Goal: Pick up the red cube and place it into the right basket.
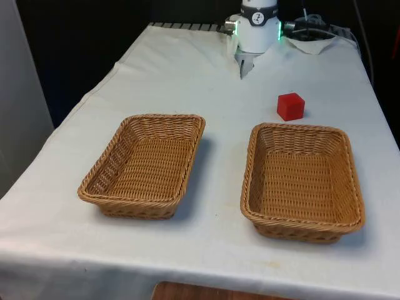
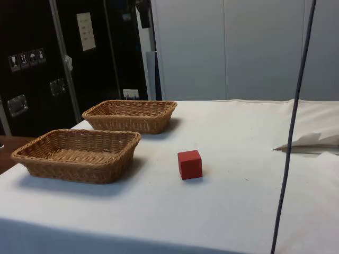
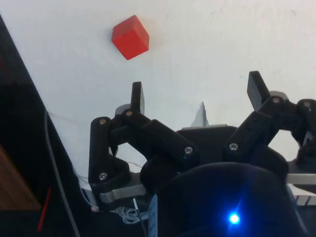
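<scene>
On the white cloth (image 1: 187, 75), just beyond the right basket (image 1: 302, 181), you see the red cube (image 1: 290, 106); your gripper (image 3: 197, 96) hangs apart from it, fingers spread and empty.

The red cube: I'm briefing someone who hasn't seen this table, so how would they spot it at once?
On the white cloth stand two wicker baskets. The red cube sits on the cloth just beyond the far rim of the basket at the front view's right, outside it. It is the sole small, solid red block among tan weave.
</scene>
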Motion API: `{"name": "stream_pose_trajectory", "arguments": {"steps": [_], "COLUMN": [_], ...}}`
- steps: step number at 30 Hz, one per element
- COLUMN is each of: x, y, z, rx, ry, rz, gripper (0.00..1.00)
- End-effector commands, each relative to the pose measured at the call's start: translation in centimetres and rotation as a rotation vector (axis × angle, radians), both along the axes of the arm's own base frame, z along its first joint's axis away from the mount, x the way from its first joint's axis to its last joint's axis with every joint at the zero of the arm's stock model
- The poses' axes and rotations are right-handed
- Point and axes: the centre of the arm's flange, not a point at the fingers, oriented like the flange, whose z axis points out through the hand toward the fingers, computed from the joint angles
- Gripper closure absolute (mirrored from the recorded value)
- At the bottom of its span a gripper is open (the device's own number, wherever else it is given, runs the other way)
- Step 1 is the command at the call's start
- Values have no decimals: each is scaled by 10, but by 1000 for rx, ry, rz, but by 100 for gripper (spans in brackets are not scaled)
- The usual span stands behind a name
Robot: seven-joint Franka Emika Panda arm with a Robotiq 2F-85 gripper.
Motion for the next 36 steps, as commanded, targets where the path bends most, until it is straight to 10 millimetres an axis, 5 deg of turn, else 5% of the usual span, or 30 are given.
{"name": "stream_pose_trajectory", "arguments": {"steps": [1, 16, 36], "x": [-1, -19, -54], "y": [2, 24, 41], "z": [1, 19, 17], "rx": [-5, -57, -93], "ry": [2, -25, -85], "rz": [-2, 23, 41], "gripper": [0, 0, 0]}}
